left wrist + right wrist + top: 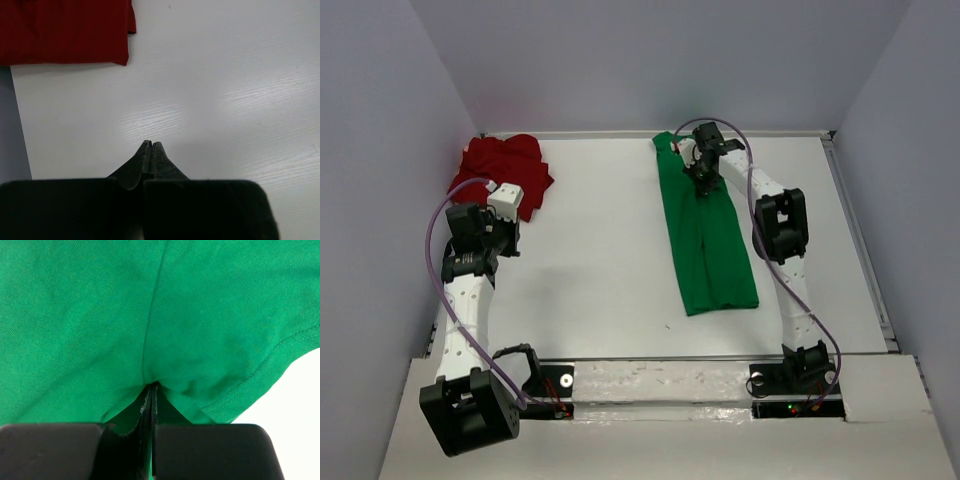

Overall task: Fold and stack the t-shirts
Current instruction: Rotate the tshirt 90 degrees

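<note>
Your right wrist view shows what the overhead view hides: the right gripper (151, 388) is pinched shut on a pucker of the long bright green cloth t-shirt (708, 255), which lies right of centre. The left gripper (151, 145) is closed and empty, well apart from the deep red cloth t-shirt (65, 30) at upper left.

Lab booth: plain walls (650, 60) around a white table (600, 270).

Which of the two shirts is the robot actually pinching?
The green t-shirt: the right gripper is shut on a fold of it. The red t-shirt lies apart at the far left, the left gripper shut on nothing.
</note>
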Motion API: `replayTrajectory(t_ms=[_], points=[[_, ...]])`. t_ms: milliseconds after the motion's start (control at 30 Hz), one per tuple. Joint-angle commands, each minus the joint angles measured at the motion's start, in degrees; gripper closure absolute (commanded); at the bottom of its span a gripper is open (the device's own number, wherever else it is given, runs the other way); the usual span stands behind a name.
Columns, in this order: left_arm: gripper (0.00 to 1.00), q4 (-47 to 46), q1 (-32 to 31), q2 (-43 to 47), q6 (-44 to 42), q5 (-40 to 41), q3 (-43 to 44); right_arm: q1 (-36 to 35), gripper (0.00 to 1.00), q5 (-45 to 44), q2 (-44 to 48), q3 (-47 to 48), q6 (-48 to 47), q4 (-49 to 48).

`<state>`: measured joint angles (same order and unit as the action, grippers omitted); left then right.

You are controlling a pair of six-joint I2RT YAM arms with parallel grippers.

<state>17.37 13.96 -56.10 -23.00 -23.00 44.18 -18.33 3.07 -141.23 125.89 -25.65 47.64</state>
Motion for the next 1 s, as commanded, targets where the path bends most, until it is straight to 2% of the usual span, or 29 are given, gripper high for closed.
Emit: replayTrajectory(t_ms=[0,267,567,667,833,967], points=[[1.0,-1.11,-0.07,0.37,-0.02,0.33,0.99,0.49,1.0,3.25,-4.84,3.74,0.95,0.0],[1.0,-0.67,-0.07,-1.03,-0.29,1.64,1.69,0.49,1.0,8.7,-9.15,13.32,2.09,1.23],[1.0,0.04,0.02,-1.56,-0.37,2.79,2.05,-0.57,1.0,12.57,-10.82,16.49,2.71,-2.11],[1.0,0.39,0.28,-1.74,-0.37,2.97,2.4,-1.71,1.0,11.35,-11.61,18.61,2.18,-1.93],[1.0,0.83,0.37,-1.3,-0.29,1.65,2.57,-1.71,1.0,9.15,-6.09,12.81,0.78,-2.02],[1.0,1.62,0.37,-1.47,-0.37,-0.98,3.89,-1.71,1.0,1.95,0.85,3.77,0.69,0.08]])
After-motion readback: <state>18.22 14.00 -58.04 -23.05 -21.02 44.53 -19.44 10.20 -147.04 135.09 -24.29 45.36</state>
